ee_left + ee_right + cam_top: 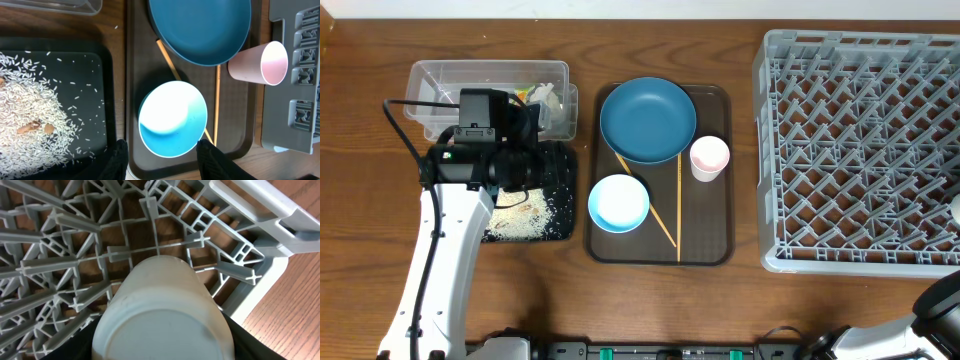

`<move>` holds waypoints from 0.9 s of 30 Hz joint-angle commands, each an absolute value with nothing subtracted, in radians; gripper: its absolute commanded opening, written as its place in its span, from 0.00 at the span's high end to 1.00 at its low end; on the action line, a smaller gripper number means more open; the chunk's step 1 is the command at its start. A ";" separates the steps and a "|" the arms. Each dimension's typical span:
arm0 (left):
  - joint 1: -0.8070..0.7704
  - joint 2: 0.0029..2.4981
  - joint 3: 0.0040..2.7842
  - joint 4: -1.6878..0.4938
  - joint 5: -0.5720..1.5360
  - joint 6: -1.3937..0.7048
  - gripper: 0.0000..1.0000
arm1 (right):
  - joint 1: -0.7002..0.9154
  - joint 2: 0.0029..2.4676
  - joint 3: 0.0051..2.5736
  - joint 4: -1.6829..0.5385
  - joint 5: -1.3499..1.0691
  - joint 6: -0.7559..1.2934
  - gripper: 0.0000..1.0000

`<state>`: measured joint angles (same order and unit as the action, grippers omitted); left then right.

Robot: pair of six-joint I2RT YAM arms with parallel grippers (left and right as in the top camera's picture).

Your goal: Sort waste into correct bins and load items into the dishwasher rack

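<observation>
Starting at the far left, the clear tub point(430, 80) holds the snack wrapper point(523, 95) and the crumpled tissue point(545, 97). Just nearer, the black tray point(560, 190) carries the rice scraps point(525, 215), heaped toward its left with loose grains spread to the right.

The left gripper point(164, 147) hangs open and empty above the seam between the black tray and the brown serving tray point(715, 240), its fingers off to the left of the white bowl point(618, 202).

On the serving tray the dark blue plate point(647, 120) sits far, the white bowl near left and the pinkish cup point(709, 157) to the right. One of the chopsticks point(678, 200) lies straight along the tray; the other slants and passes beneath the bowl.

If the left gripper takes the bowl, that buried chopstick is the risk: a lift could drag it, or a pinch on the smooth rim could slip and push the bowl into the plate.

At the right, the rack point(860, 150) shows no dishes seated in it. The right gripper point(162, 335) clasps the white cup point(165, 315), base toward the camera, above pegs close to the rack's corner wall. Let go from here, it could catch on a peg and sit crooked, or roll over the wall onto the table.
</observation>
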<state>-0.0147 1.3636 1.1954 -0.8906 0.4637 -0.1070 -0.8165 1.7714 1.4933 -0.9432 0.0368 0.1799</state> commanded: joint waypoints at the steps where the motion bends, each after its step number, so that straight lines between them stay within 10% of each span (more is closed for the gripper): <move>1: -0.012 1.361 1.200 -0.894 0.451 -0.097 0.53 | -0.819 1.771 1.525 -0.960 0.001 0.184 0.99; 9: -0.012 1.361 1.200 -0.894 0.451 -0.097 0.53 | -0.820 1.771 1.483 -0.960 0.027 0.183 0.91; 23: -0.012 1.361 1.200 -0.897 0.451 -0.097 0.52 | -0.819 1.771 1.472 -0.966 0.017 0.183 0.15; 27: -0.012 1.361 1.200 -0.897 0.451 -0.097 0.53 | -0.819 1.771 1.472 -0.965 0.018 0.186 0.07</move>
<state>-0.0147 1.3636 1.1954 -0.8928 0.4637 -0.1070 -0.8165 1.7714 1.4826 -0.9646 0.0257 0.1799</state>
